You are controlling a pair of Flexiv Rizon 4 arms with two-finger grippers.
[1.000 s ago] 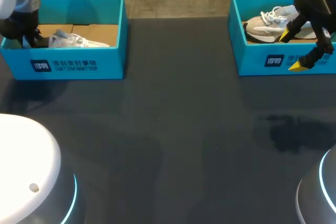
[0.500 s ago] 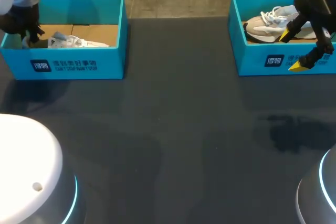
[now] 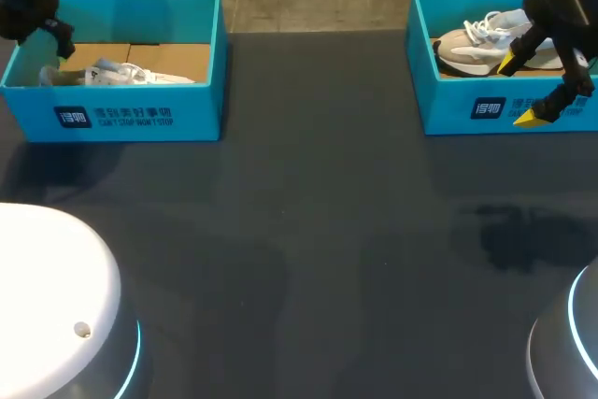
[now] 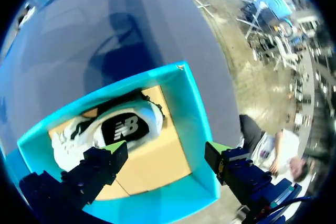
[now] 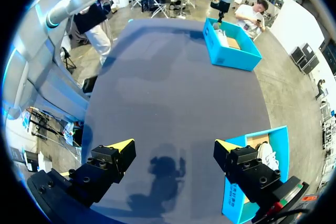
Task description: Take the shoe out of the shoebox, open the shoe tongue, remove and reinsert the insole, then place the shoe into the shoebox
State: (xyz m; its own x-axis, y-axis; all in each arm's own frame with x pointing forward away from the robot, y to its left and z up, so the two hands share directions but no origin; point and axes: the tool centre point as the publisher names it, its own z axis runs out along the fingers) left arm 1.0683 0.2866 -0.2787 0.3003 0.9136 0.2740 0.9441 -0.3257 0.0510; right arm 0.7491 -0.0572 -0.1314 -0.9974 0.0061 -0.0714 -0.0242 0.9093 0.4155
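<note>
Jaws of both arms stand apart, and neither pair touches anything. The left jaws hang over the left shoebox [image 4: 195, 109] with their two fingers spread wide. The white shoe [image 4: 100, 132] lies beneath them on the cardboard floor of the box, and its dark inner sole faces up. It lies closer to one finger than to the other, with bare cardboard under the gap between the fingers. In the head view this shoe [image 3: 120, 73] lies low in the box, toward the end where the left jaws hang.

The right jaws hang at the near wall of the right shoebox [image 3: 447, 107]. One yellow tip is over the box and the other is over the desk [image 3: 318, 231] outside that wall. The grey shoe [image 3: 475, 44], with white laces, rests inside this box beside the right jaws. In the right wrist view only its white end [image 5: 265, 156] shows past one finger.

Both boxes are open-topped and turquoise. They sit well apart at the two far corners of the dark desk.
</note>
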